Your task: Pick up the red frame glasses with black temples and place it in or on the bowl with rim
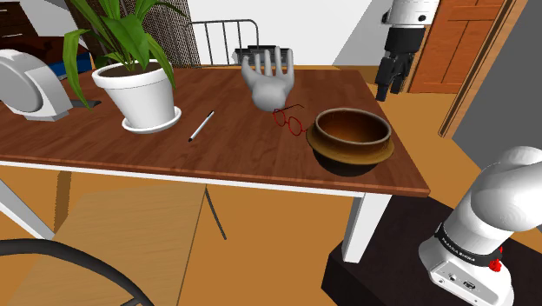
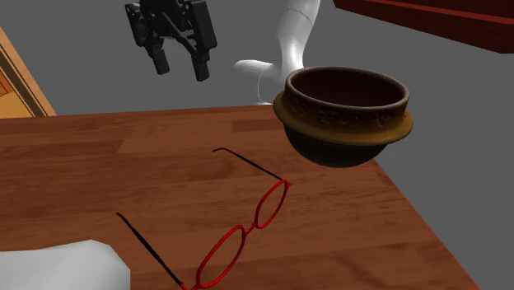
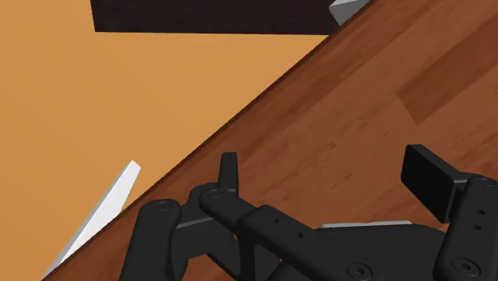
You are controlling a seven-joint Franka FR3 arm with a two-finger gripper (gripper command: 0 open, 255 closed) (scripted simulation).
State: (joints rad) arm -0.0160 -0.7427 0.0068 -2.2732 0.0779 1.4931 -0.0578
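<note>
The red frame glasses (image 1: pixel 289 121) with thin black temples lie unfolded on the wooden table (image 1: pixel 130 148), just to the shoulder view's left of the brown rimmed bowl (image 1: pixel 330 143). In the second exterior view the glasses (image 2: pixel 252 226) sit in front of the bowl (image 2: pixel 346 111), which holds nothing. My black gripper (image 1: pixel 391 83) hangs open in the air well above the table's far corner, beyond the bowl and away from the glasses. It is also high behind the table in the second exterior view (image 2: pixel 181 68). The wrist view has my gripper (image 3: pixel 331 180) with its fingers apart over the table edge (image 3: pixel 359 120).
A grey hand sculpture (image 1: pixel 267 83) stands just behind the glasses. A pen (image 1: pixel 201 126), a white potted plant (image 1: pixel 139 91) and a grey-white appliance (image 1: pixel 30 83) sit further along the table. A chair back (image 1: pixel 61 261) is at the lower left and an orange door (image 1: pixel 460 43) behind my arm.
</note>
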